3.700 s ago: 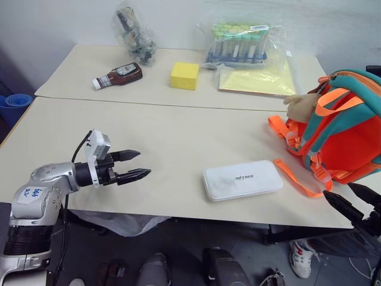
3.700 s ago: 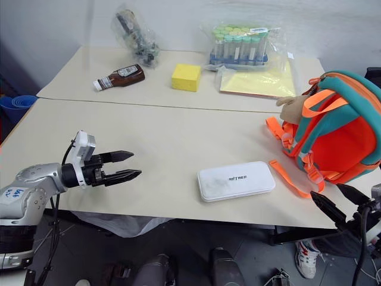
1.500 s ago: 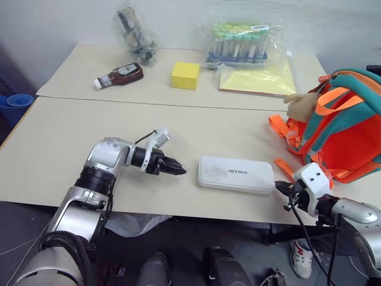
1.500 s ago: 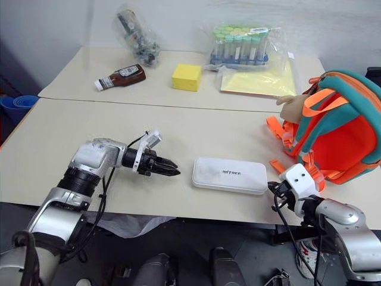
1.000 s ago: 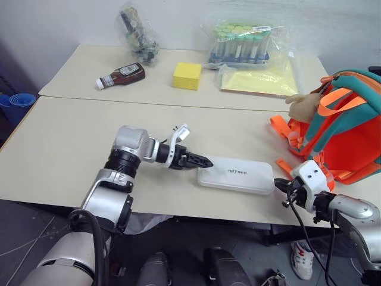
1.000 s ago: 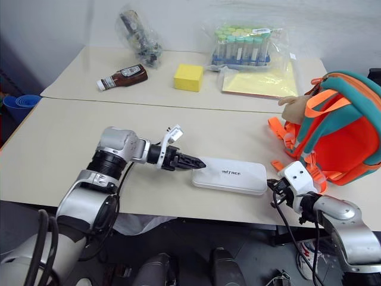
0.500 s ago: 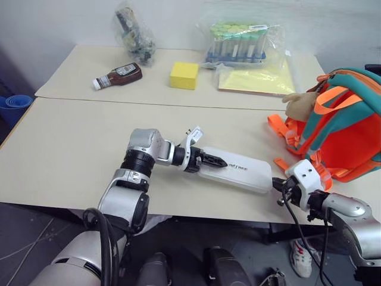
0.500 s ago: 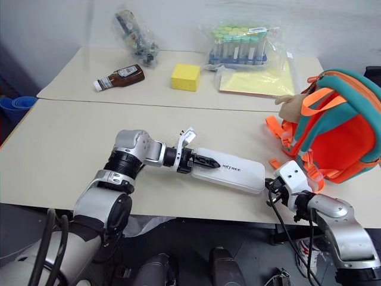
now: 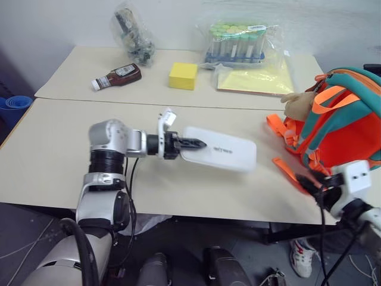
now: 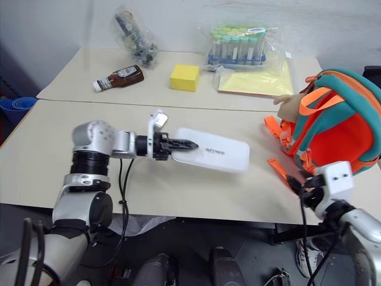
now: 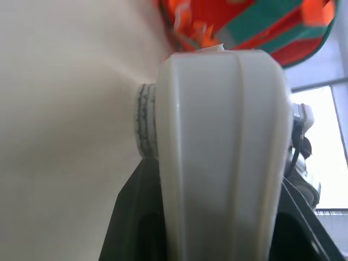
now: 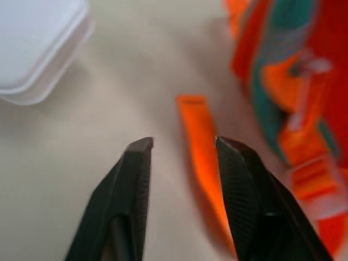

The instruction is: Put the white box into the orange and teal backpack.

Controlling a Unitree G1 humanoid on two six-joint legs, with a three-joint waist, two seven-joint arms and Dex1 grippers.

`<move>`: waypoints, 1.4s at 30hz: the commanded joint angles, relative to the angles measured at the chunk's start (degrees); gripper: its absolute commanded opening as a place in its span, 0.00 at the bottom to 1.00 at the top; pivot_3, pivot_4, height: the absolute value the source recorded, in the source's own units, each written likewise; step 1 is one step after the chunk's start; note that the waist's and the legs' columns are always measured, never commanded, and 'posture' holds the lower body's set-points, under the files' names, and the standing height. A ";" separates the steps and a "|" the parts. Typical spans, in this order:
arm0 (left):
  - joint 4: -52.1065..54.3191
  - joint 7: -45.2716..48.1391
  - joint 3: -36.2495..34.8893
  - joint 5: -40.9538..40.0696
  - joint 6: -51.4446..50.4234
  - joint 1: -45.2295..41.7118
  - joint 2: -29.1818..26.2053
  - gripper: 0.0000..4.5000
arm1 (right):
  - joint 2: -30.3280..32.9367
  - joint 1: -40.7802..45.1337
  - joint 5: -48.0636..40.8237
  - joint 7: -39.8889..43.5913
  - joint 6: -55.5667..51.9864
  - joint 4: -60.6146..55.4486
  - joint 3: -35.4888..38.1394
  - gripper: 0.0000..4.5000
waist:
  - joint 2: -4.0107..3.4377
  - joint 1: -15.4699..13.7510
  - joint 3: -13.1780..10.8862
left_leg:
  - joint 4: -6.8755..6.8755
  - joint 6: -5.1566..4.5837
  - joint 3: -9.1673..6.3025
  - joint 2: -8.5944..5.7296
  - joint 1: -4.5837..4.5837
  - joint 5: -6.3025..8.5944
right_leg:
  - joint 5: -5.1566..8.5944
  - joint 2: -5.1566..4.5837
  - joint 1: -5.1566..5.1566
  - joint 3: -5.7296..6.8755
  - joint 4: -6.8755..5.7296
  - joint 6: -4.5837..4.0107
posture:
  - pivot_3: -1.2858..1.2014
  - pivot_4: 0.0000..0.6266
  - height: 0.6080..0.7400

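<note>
The white box point(image 9: 225, 151) hangs just above the table's middle, long side level, its left end clamped in my left gripper point(image 9: 193, 143). In the left wrist view the white box point(image 11: 217, 152) stands on edge between the black fingers point(image 11: 133, 217). The orange and teal backpack point(image 9: 342, 122) stands at the table's right edge with a tan plush charm point(image 9: 300, 102) on it and an orange strap point(image 9: 284, 169) trailing toward the front. My right gripper point(image 12: 182, 145) is open over that strap point(image 12: 198, 136), apart from the box and in front of the backpack point(image 12: 283, 70).
On the far table lie a brown sauce bottle point(image 9: 117, 75), a yellow block point(image 9: 183, 75), a bag of capped tubes point(image 9: 238, 40), a yellow sleeve point(image 9: 253, 80) and a clear bag of dark parts point(image 9: 134, 33). Bare tabletop point(image 9: 53, 143) spreads left of the box.
My left gripper has closed on the box's left end and raised it off the table. The right gripper has opened and drawn back to the right, away from the box's other end.
</note>
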State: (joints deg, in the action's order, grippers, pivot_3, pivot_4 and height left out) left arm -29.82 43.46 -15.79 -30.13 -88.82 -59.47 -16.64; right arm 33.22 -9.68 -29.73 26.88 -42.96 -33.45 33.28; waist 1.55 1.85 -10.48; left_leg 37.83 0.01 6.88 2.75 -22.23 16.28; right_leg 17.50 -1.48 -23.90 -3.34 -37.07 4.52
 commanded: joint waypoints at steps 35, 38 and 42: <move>15.81 5.66 -4.64 -11.24 19.86 2.65 -10.47 0.27 | 9.50 32.60 -26.96 20.67 -9.96 8.42 -13.16 0.00 | -0.03 1.38 -0.03 | -0.19 0.21 0.52 0.07 -0.19 -0.16 | 0.02 0.12 -0.67 0.02 -0.36 -0.03 | 0.52 0.24 1.00; 15.90 10.03 -5.54 -14.27 21.30 1.39 -12.22 0.27 | 14.84 30.58 -35.98 24.61 -14.01 3.40 -11.09 0.00 | -0.03 1.42 -0.04 | -0.29 0.22 0.52 0.11 -0.16 -0.17 | 0.05 0.15 -0.67 0.00 -0.33 -0.09 | 0.52 0.24 1.00; 16.79 12.02 -5.94 -17.00 22.49 0.72 -12.82 0.27 | 19.83 27.53 -40.89 27.42 -15.45 0.84 -9.31 0.00 | 0.09 1.12 -0.09 | -0.25 0.12 0.31 0.02 -0.21 -0.20 | 0.06 0.01 -0.57 -0.06 -0.25 -0.10 | 0.52 0.24 1.00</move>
State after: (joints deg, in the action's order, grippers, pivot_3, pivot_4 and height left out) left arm -15.82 53.60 -20.47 -44.20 -68.05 -57.08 -28.43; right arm 51.42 18.51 -67.26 52.64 -58.11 -30.48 20.94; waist 1.64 2.97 -10.57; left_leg 37.60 0.11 7.17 2.75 -22.46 16.09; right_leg 17.55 -1.49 -24.46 -3.42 -37.32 4.42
